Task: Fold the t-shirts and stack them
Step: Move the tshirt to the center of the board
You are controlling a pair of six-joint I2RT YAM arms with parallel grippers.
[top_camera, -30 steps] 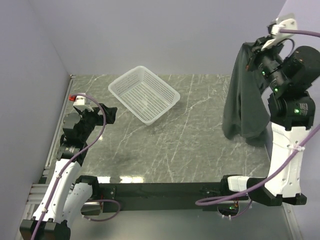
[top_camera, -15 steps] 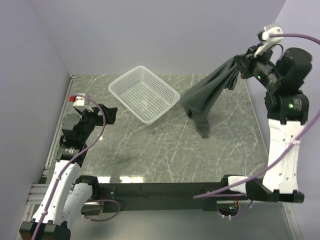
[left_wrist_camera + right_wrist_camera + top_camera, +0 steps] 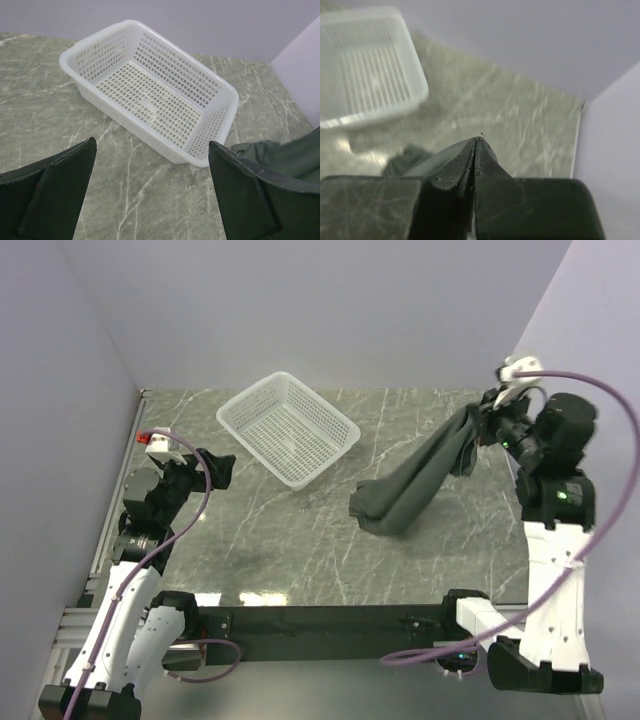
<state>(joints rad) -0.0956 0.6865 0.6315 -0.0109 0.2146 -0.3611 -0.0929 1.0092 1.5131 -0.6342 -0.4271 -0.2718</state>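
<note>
Top external view showed you the dark grey t-shirt strung out in a slanting band from the right arm down to the table. Your right jaws were clamped on the shirt's upper end, up in the air at about 2 o'clock from the table's middle. From there the cloth sloped down toward 8 o'clock. Its lower end lay bunched on the marble, just right of the table's middle. That bunched end sat at roughly 4 o'clock from the white mesh basket, near it but not touching.

Right wrist view showed you the right jaws pressed together to a thin line. Dark fabric lay beneath them and the basket was a blur at 10 o'clock. You could not see from that view alone how much cloth was pinched.

Your left arm was at 9 o'clock on the table, well apart from the shirt. The left jaws stood wide apart with nothing between them. Left wrist view looked between them at the basket, which sat empty and upright on the table. A fold of the shirt showed at 4 o'clock behind the right-hand jaw.
</note>
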